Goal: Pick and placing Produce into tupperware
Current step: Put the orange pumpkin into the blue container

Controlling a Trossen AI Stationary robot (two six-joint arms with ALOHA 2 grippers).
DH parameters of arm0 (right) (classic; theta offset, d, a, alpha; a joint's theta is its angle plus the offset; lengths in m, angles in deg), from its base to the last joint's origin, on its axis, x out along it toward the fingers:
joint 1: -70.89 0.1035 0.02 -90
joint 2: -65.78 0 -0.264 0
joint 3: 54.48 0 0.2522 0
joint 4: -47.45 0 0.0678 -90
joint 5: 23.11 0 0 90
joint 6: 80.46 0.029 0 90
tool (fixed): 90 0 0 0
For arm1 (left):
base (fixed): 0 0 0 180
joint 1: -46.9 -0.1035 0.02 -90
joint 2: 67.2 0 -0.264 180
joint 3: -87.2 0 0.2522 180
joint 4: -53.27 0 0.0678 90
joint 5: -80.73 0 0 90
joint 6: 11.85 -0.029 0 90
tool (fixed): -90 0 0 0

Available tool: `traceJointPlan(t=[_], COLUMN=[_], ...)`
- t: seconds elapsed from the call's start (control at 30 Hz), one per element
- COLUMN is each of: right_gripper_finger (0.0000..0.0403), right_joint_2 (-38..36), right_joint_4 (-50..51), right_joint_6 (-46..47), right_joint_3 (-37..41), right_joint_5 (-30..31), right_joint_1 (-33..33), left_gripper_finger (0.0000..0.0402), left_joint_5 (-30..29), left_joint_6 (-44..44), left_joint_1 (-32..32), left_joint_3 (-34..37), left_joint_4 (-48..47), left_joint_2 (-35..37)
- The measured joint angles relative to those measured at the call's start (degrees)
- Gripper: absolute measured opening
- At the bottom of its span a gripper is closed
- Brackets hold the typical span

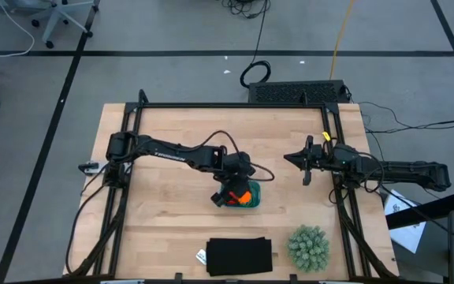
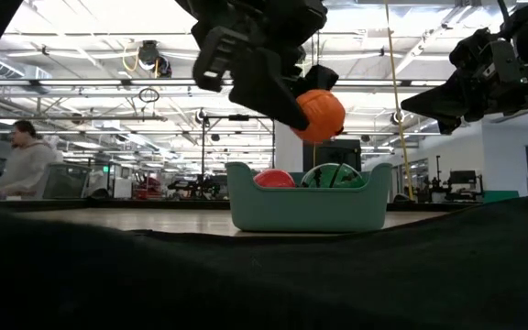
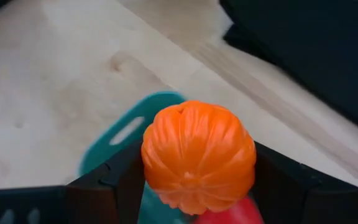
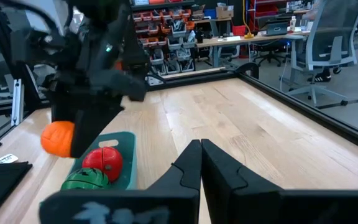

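Observation:
The teal tupperware [image 1: 254, 197] stands near the middle of the table. A red fruit [image 4: 102, 160] and a dark green round one [image 4: 86, 179] lie inside it. My left gripper [image 1: 233, 194] hangs over the tupperware's left part, shut on the orange round fruit [image 2: 320, 114], which is above the rim [image 2: 307, 168]. My right gripper [image 1: 296, 158] waits shut above the table's right side, pointing level toward the left. My left gripper pinches the orange fruit between its two fingers [image 3: 114, 180], one on each of two opposite sides [image 3: 154, 163]. The fingers slant down from the table's left. The fruit is lifted clear, above the tupperware and the red fruit [image 3: 244, 211].
A black flat rectangle [image 1: 240, 256] lies at the near edge, with a small white tag [image 1: 201, 256] to its left. A pale-green spiky plant ball [image 1: 308, 246] sits near the front right. A person [image 2: 26, 160] stands in the room beyond. Bare wood lies to the far and left.

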Motion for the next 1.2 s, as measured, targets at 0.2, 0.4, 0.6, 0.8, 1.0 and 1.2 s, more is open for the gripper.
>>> traceJointPlan(t=[0.2,0.4,0.6,0.8,1.0,1.2], right_gripper_finger=[0.0000,0.0000,0.0000,0.0000,0.0000,0.0000], right_joint_2=[0.00,0.00,0.00,0.07,0.37,0.37], right_joint_4=[0.00,-0.66,-0.87,-0.87,-0.88,-1.14], right_joint_6=[0.08,0.15,0.15,0.00,-0.02,-0.02], right_joint_3=[0.00,0.00,0.00,0.00,0.00,0.02], right_joint_5=[0.00,0.00,0.00,0.00,0.00,0.02], right_joint_1=[0.00,0.00,0.00,-0.01,0.00,-0.02], left_gripper_finger=[0.0237,0.0237,0.0237,0.0237,0.0237,0.0237], left_joint_5=[-0.70,-4.43,-2.33,0.89,4.14,3.76], left_joint_6=[1.12,1.08,-0.87,-1.15,-4.24,-3.09], left_joint_1=[1.89,1.78,-0.68,-3.27,-4.26,-4.33], left_joint_3=[3.03,2.85,1.90,1.64,1.64,1.64], left_joint_4=[1.69,3.61,3.59,5.52,6.60,6.10], left_joint_2=[-0.04,-0.06,-0.04,-0.04,-0.04,-0.04])
